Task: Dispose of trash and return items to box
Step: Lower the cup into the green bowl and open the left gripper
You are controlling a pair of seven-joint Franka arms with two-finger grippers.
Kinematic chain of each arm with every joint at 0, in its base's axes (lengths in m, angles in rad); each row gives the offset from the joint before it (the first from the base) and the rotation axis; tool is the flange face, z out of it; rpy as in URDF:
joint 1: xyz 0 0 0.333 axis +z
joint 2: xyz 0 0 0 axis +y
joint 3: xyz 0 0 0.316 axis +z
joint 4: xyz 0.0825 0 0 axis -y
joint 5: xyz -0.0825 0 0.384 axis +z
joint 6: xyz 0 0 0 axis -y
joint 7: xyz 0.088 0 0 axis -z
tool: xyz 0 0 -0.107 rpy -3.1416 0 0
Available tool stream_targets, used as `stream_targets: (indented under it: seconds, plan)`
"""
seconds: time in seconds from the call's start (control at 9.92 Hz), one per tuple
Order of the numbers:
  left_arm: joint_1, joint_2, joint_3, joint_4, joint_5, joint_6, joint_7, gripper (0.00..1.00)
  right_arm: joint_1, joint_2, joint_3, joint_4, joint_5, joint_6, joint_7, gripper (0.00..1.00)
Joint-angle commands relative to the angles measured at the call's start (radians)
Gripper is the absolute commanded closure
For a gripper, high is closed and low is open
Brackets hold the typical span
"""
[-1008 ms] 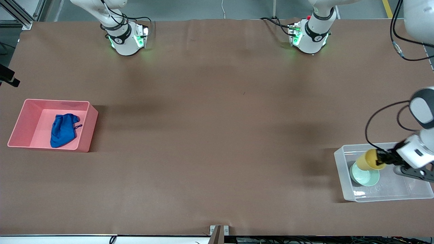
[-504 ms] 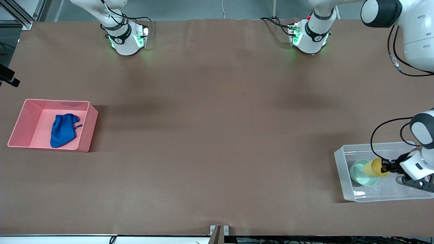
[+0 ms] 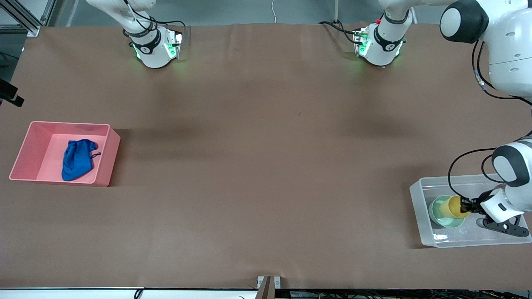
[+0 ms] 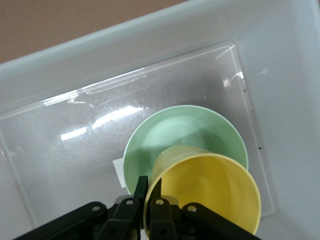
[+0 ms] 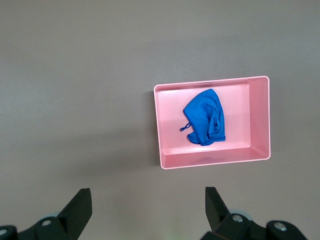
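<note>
My left gripper [image 3: 469, 206] is inside the clear box [image 3: 417, 196], shut on the rim of the yellow cup [image 3: 454, 206]. The cup is tilted and sits in the mint-green bowl [image 3: 436, 211] on the box floor. In the left wrist view, one of the fingers [image 4: 141, 186] is outside the cup [image 4: 210, 195] wall and the other inside, over the bowl [image 4: 175, 132]. The blue fabric trash [image 3: 77, 160] lies in the pink bin [image 3: 109, 160]. My right gripper [image 5: 147, 197] is open and empty, high over the table beside the pink bin [image 5: 210, 161] with the trash [image 5: 205, 122].
The pink bin stands at the right arm's end of the table and the clear box [image 4: 150, 85] at the left arm's end. A white label [image 4: 119, 172] shows on the box floor. Both arm bases stand along the table's top edge.
My left gripper has come down into the clear box with the yellow cup, bringing it from above the bowl down into it. The trash and the pink bin have not moved.
</note>
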Motion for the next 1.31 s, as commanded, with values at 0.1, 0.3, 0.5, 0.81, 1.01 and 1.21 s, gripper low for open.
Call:
stream_targets:
  seconds: [0.1,0.3,0.5,0.81,1.01,1.21]
  plan:
    - [-0.01,0.045,0.008,0.017,-0.011,0.012,-0.065,0.4,-0.002,0.002,0.002,0.009,-0.013,0.001,0.016,0.0]
    - [-0.013,-0.001,0.005,0.014,-0.012,0.012,-0.068,0.0,-0.002,0.003,0.002,0.009,-0.013,0.002,0.016,0.0]
    - [-0.021,-0.069,-0.007,0.011,-0.011,0.0,-0.09,0.0,-0.004,0.003,0.002,0.008,-0.011,0.001,0.016,0.0]
    - [-0.03,-0.217,-0.047,-0.014,-0.012,-0.125,-0.099,0.0,-0.007,0.003,0.001,0.008,-0.008,0.001,0.014,0.0]
    - [-0.03,-0.355,-0.09,-0.073,-0.009,-0.239,-0.18,0.0,-0.007,0.003,0.001,0.008,-0.008,0.001,0.014,0.0]
    - [-0.029,-0.484,-0.132,-0.12,-0.008,-0.331,-0.246,0.0,-0.014,0.003,0.001,0.008,-0.003,0.001,0.01,0.0]
